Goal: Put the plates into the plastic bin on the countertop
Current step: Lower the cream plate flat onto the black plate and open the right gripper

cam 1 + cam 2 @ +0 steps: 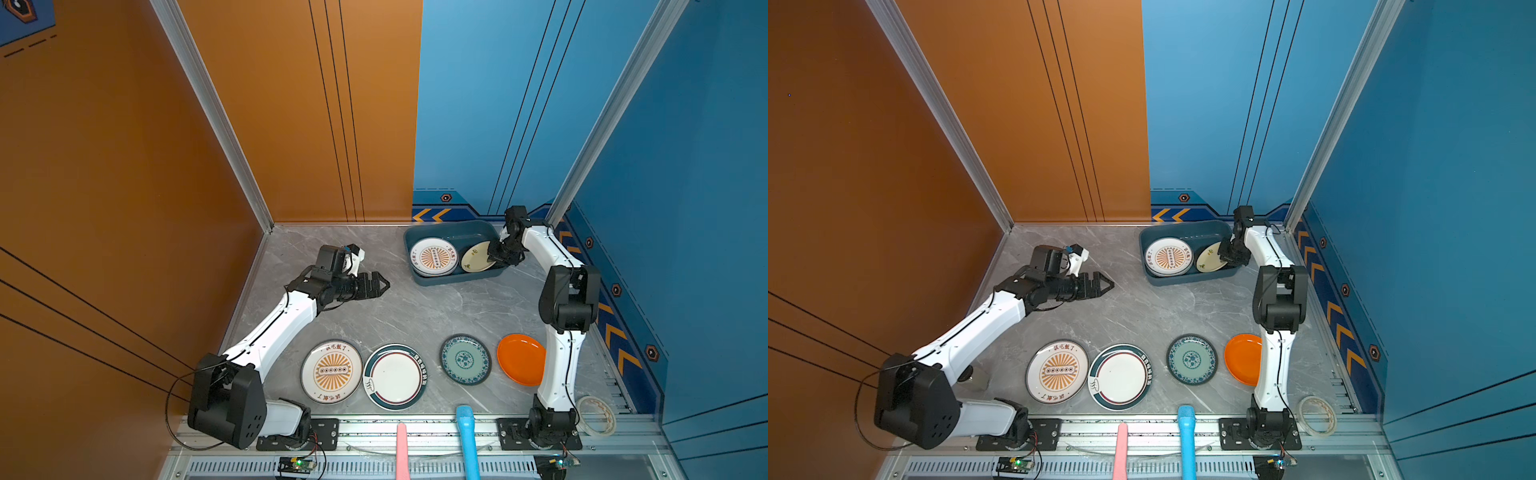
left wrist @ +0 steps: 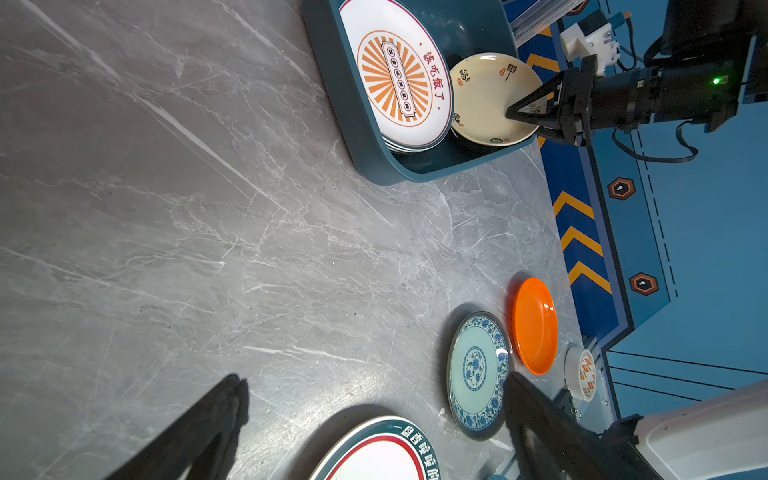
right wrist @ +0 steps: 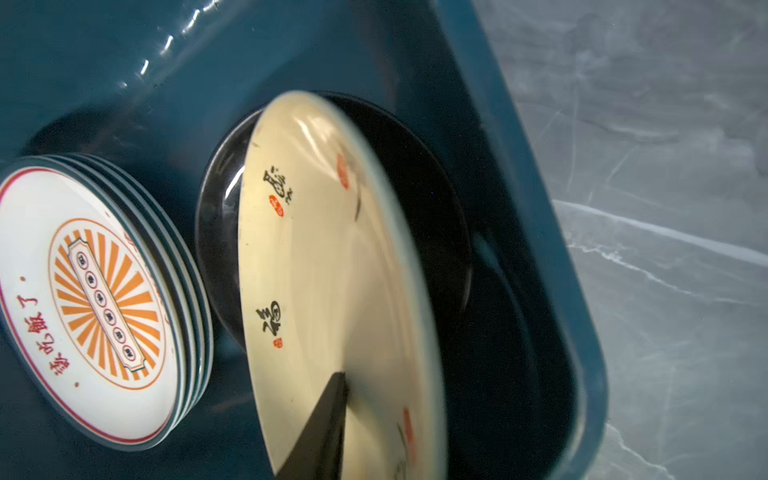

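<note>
Risk of a slipping plate. The plastic bin is lying beneath the right pincer, whose jaws are straddling the nearest rim of the cream plate; whether they are gripping or freeing it cannot be told. That plate is leaning steeply inside the bin, over the black plate below the pincer tips and beside the sunburst stack. Letting go at this tilt is risking a slide or a clatter against the bin wall. The left pincer is hanging spread wide and empty. An orange wall and a blue wall are enclosing the grey veined table, where four loose plates are waiting well nearer the robot's base than the right pincer.
</note>
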You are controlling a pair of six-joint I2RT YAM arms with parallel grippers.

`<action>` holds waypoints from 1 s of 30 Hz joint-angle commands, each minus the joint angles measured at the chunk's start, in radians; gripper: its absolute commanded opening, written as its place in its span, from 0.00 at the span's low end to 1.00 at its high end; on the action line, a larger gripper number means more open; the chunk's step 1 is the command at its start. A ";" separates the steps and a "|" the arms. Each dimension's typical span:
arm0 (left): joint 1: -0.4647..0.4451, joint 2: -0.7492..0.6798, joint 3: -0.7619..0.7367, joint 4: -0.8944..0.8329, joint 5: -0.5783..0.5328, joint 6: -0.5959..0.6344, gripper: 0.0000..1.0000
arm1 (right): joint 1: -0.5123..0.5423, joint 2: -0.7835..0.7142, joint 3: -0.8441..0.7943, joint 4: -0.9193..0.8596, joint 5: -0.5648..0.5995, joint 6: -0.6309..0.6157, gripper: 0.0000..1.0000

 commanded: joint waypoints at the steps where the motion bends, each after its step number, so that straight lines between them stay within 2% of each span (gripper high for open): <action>1: 0.004 0.004 0.017 -0.021 0.019 0.019 0.98 | 0.005 0.015 0.046 -0.053 0.036 -0.020 0.33; 8: 0.007 -0.004 0.040 -0.041 0.026 0.029 0.98 | 0.023 -0.001 0.098 -0.105 0.103 -0.024 0.41; 18: 0.007 -0.014 0.027 -0.042 0.028 0.032 0.98 | 0.028 -0.025 0.123 -0.156 0.173 -0.044 0.42; 30: 0.007 -0.026 0.020 -0.042 0.037 0.035 0.98 | 0.033 -0.059 0.110 -0.171 0.193 -0.052 0.42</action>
